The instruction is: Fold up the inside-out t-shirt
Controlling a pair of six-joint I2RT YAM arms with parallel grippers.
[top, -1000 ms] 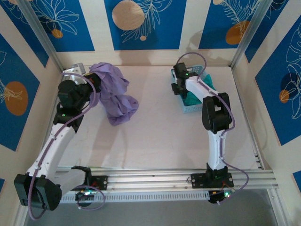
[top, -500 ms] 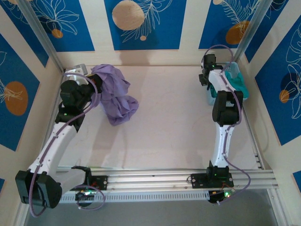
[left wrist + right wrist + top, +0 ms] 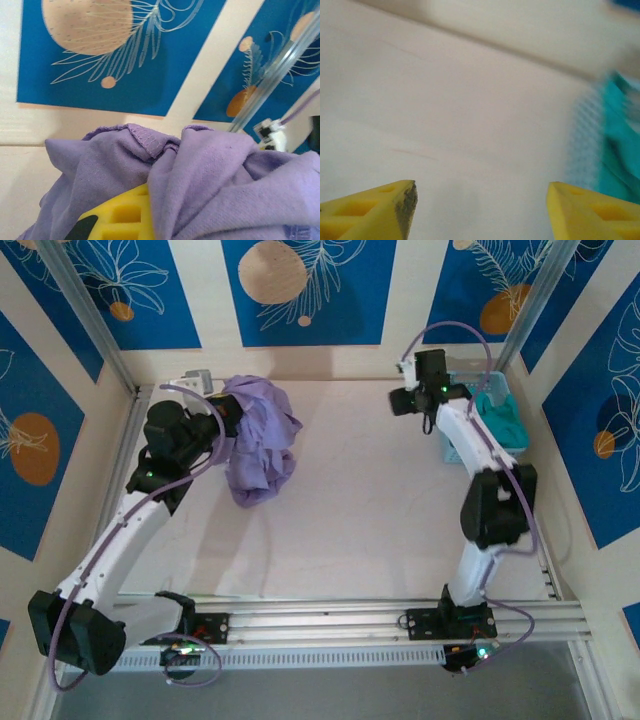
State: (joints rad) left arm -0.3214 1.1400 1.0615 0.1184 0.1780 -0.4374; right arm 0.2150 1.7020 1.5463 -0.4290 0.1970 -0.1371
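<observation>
The lavender cotton t-shirt (image 3: 262, 440) hangs crumpled from the raised left pincer, over the left part of the pale wooden surface (image 3: 370, 510). Its upper part is gathered at the left pincer (image 3: 220, 422), which is clenched on a fold of the cloth. In the left wrist view the fabric drapes over one yellow finger (image 3: 122, 217), and a stitched hem shows on top.

The right pincer (image 3: 481, 207) is released and holds nothing. Its two yellow tips stand wide apart over bare surface, just beside the pale blue mesh basket (image 3: 452, 445) holding a teal garment (image 3: 500, 420) at the far right.

The work looks to be at its opening step: the shirt needs to be spread out before any fold can be made. The next move probably calls for the right arm to cross toward the shirt and take a second edge, so the two arms can pull the cloth flat between them.
</observation>
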